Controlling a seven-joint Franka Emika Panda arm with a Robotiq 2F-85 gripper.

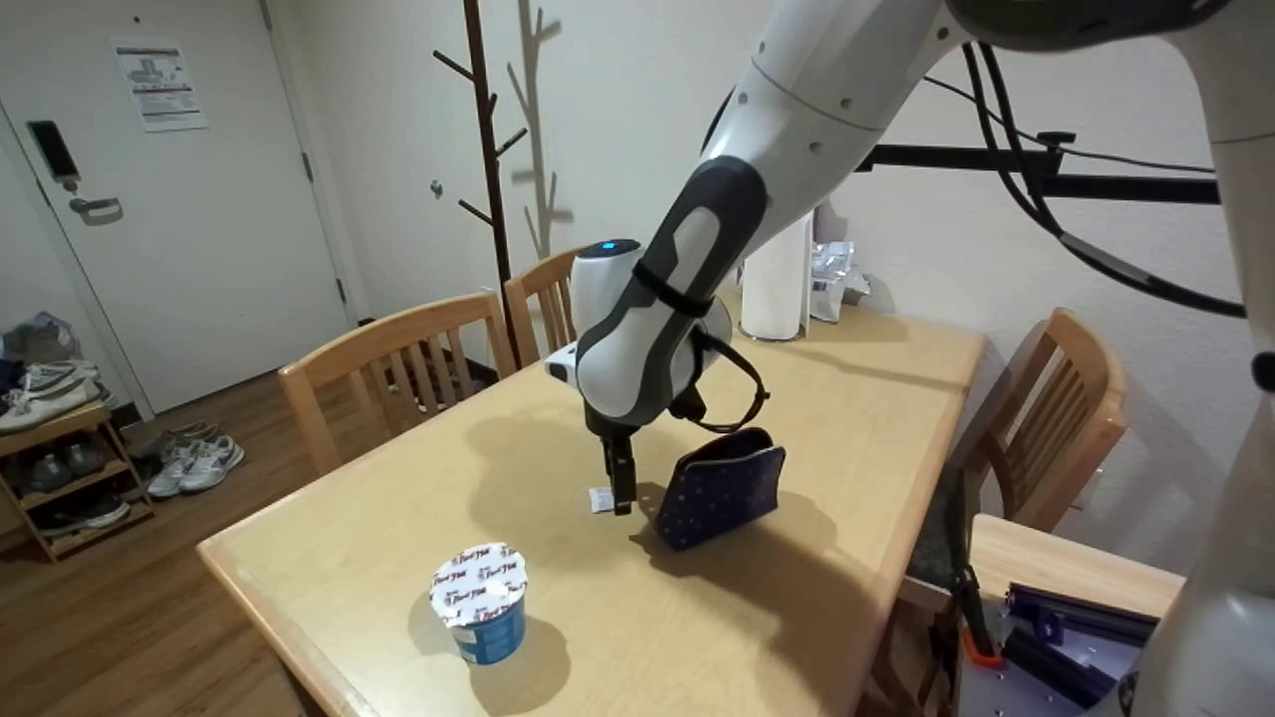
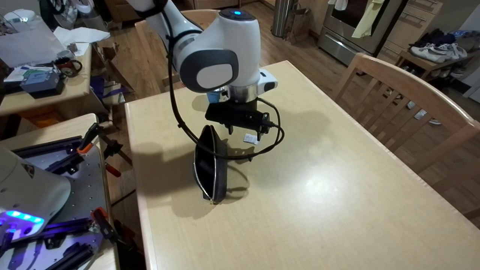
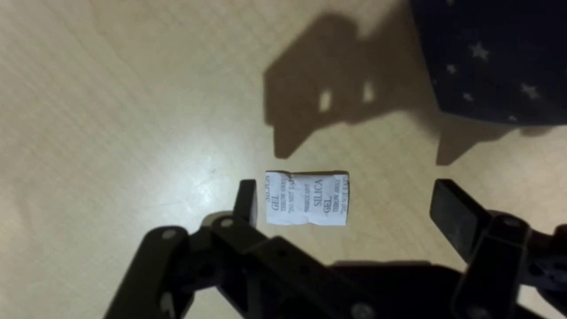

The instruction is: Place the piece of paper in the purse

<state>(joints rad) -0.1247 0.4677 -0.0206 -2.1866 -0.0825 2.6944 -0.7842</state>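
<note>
When lifting the white paper packet (image 3: 306,199), expect light, soft, easily crumpled handling | pinch gently across both short ends | showing gripper (image 3: 344,204) with jaws wide apart

We are reading "SILICA GEL", "THROW AWAY" and "DO NOT EAT" on the piece of paper (image 3: 307,199), but finding lettering on the cup lid (image 1: 480,586) and the notice (image 1: 159,85) on the door (image 1: 229,259) too blurred.

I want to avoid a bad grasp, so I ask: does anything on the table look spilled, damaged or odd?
Nothing looks spilled or damaged. Odd: the paper is printed "SILICA GEL", like a desiccant packet; in the wrist view, it sits off-centre between the gripper's open fingers.
</note>
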